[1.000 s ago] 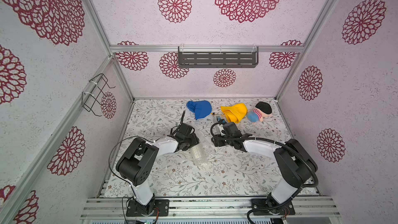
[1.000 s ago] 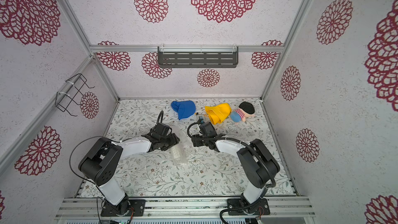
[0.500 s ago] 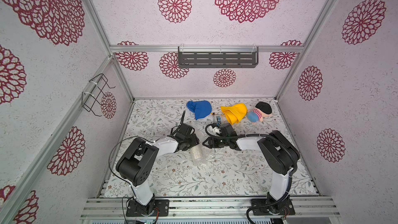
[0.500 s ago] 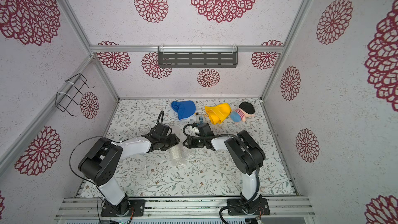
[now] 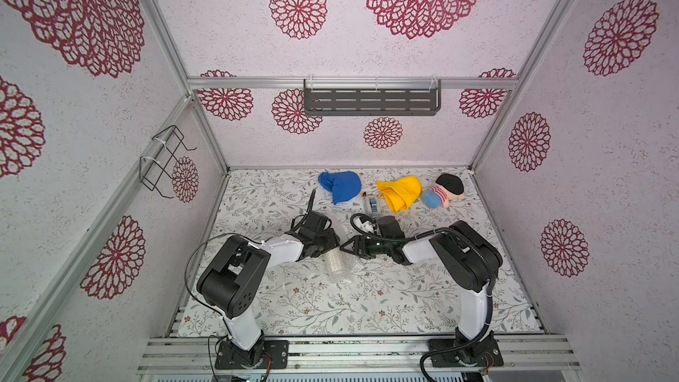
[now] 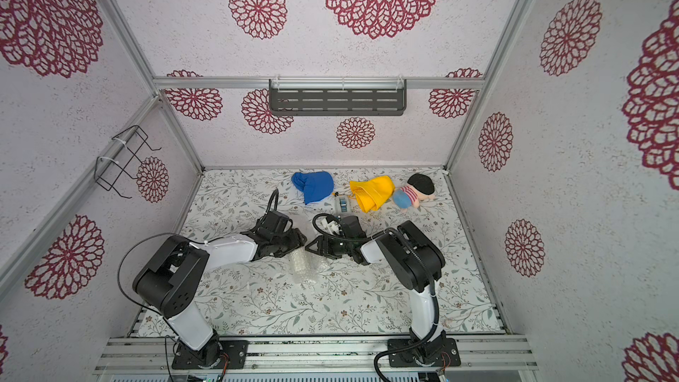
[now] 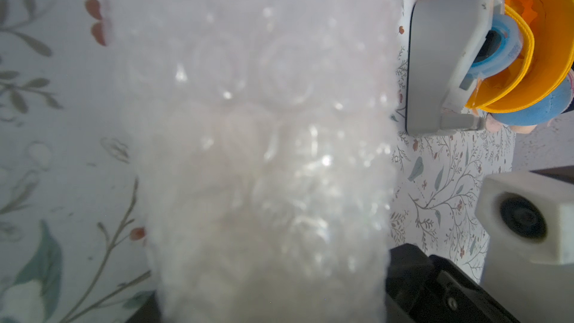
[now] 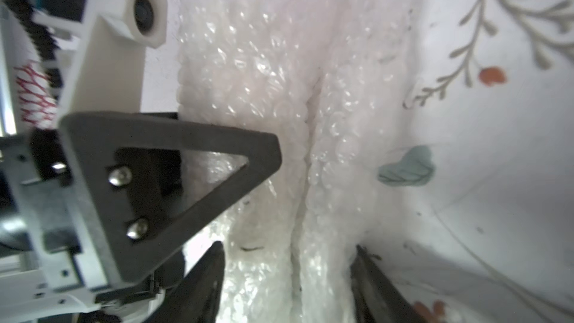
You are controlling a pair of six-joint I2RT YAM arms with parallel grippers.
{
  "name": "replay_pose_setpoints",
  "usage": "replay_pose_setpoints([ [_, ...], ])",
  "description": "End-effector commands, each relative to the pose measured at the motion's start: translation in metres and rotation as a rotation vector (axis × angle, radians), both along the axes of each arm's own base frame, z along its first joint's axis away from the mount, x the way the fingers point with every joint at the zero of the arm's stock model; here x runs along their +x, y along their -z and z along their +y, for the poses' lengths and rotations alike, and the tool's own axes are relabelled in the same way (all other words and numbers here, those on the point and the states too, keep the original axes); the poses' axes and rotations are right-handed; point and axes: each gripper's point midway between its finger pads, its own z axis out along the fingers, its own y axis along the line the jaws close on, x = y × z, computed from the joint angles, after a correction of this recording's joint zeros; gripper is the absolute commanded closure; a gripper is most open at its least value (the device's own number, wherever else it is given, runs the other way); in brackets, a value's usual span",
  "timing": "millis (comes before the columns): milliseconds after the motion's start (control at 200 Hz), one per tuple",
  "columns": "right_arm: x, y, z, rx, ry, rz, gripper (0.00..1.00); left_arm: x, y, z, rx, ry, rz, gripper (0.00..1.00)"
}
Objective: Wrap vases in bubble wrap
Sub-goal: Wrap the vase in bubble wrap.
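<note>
The bubble wrap (image 5: 340,266) lies as a crinkly clear bundle mid-table, between both arms. The vase is hidden inside it. My left gripper (image 5: 331,247) reaches the bundle's far end from the left and is shut on the bubble wrap (image 7: 267,150), which covers its jaws in the left wrist view. Its black triangular finger (image 8: 174,163) shows pressed against the wrap (image 8: 264,88) in the right wrist view. My right gripper (image 8: 287,274) comes in from the right and is open, with one finger on each side of the bundle's end.
A tape dispenser (image 5: 372,203) stands just behind the grippers. A blue cloth (image 5: 341,186), a yellow cloth (image 5: 400,192) and a plush doll (image 5: 442,192) lie along the back. A grey shelf (image 5: 371,101) hangs on the back wall and a wire rack (image 5: 165,161) on the left wall.
My right gripper has swung left and nearer, from beside the tape dispenser to the end of the bundle, with its elbow folding up. The left arm has stayed put.
</note>
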Motion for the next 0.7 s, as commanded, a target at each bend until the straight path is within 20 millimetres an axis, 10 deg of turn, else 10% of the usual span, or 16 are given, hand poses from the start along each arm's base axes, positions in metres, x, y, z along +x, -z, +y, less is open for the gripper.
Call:
replay_pose_setpoints([
  [0, -0.003, -0.032, 0.011, 0.146, -0.033, -0.021, 0.27, -0.045, 0.048, 0.026, 0.130, 0.013, 0.179, 0.75],
  [445, -0.012, -0.062, -0.002, 0.148, -0.025, -0.148, 0.27, -0.046, 0.054, 0.026, 0.127, 0.011, 0.186, 0.75],
  [696, -0.018, -0.027, -0.010, 0.078, -0.013, -0.116, 0.45, -0.045, 0.055, 0.026, 0.129, 0.010, 0.185, 0.75],
])
